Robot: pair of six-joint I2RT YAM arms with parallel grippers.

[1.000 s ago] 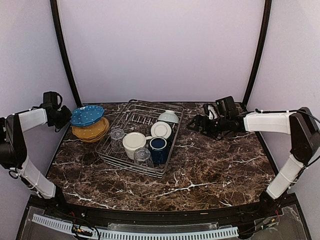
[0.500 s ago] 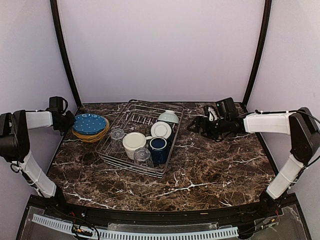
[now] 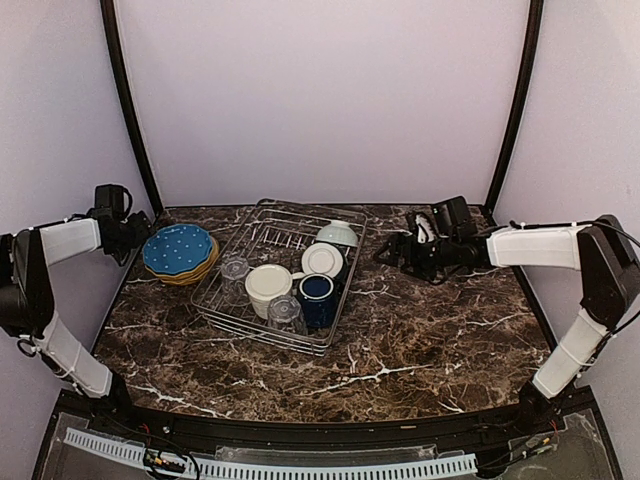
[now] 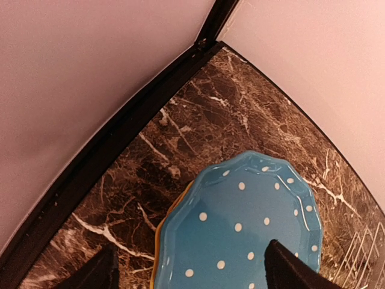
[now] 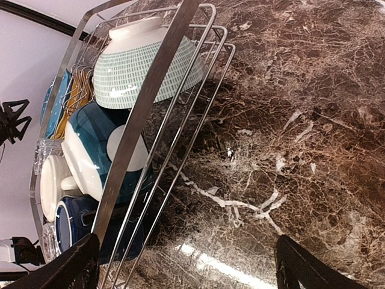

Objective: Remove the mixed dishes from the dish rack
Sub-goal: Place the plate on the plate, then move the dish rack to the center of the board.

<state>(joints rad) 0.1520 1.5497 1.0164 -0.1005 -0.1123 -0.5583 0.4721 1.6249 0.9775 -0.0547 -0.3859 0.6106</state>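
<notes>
Blue dotted plate (image 4: 240, 229) lies flat on top of the yellow plates (image 3: 190, 272), on the table (image 3: 420, 330) just left of the rack (image 3: 285, 275), near the back-left corner. My left gripper (image 4: 192, 274) hangs low over the plate's near rim. Its fingers are spread wide to either side and hold nothing. Risk here: the plate sits a little off-centre, with a yellow edge showing on one side. If I pull away low, a fingertip could catch the scalloped rim and slide the plate off the stack toward the black frame rail (image 4: 114, 144). Lift clear first. The rack holds a patterned bowl (image 5: 147, 63), a cream mug (image 3: 268, 285), a dark mug (image 3: 317, 295) and clear glasses (image 3: 234, 268), packed close together. My right gripper (image 5: 189, 265) is open and empty, near the rack's right side and facing the tilted patterned bowl. Risks there: a finger hooking a wire and shoving the whole rack, the glazed bowl slipping from a shallow pinch, or the bowl knocking its neighbours on the way out. The glasses are hard to make out and probably tip easily.
</notes>
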